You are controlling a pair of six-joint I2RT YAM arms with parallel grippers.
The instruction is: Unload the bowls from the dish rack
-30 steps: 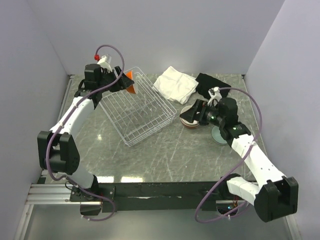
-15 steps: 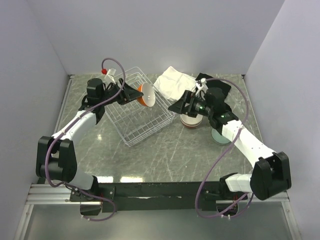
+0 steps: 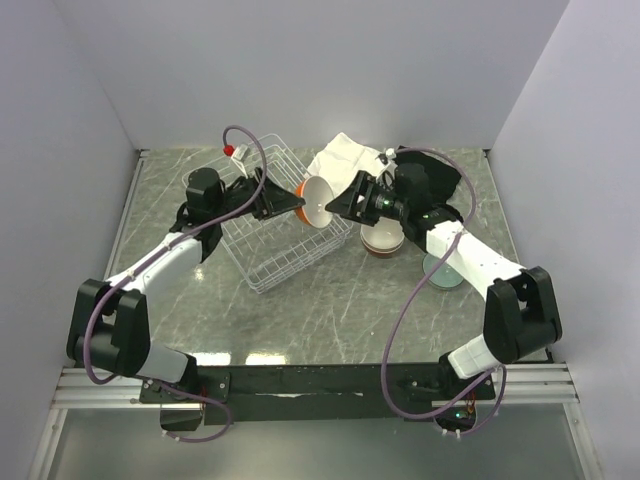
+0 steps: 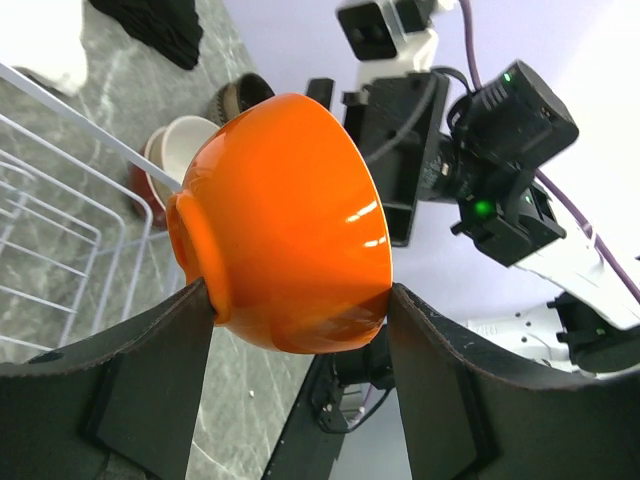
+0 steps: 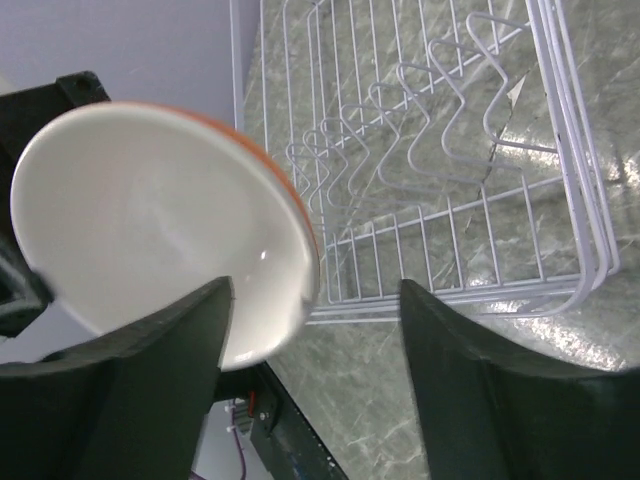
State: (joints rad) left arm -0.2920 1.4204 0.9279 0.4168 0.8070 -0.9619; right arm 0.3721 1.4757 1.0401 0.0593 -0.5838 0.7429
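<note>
The left gripper (image 4: 295, 300) is clenched on the orange bowl (image 4: 290, 210) and holds it tilted in the air above the right edge of the dish rack (image 3: 275, 255), with the cream inside facing the right gripper (image 5: 315, 335). That gripper is spread wide around the rim and seems not to touch it yet. It should close firmly on the rim before the left one lets go. Compared with 0.5 s ago, the 2 arms are closer together and the bowl is further right, nearer the stacked bowls (image 3: 382, 240) on the tabletop (image 3: 330, 300).
</note>
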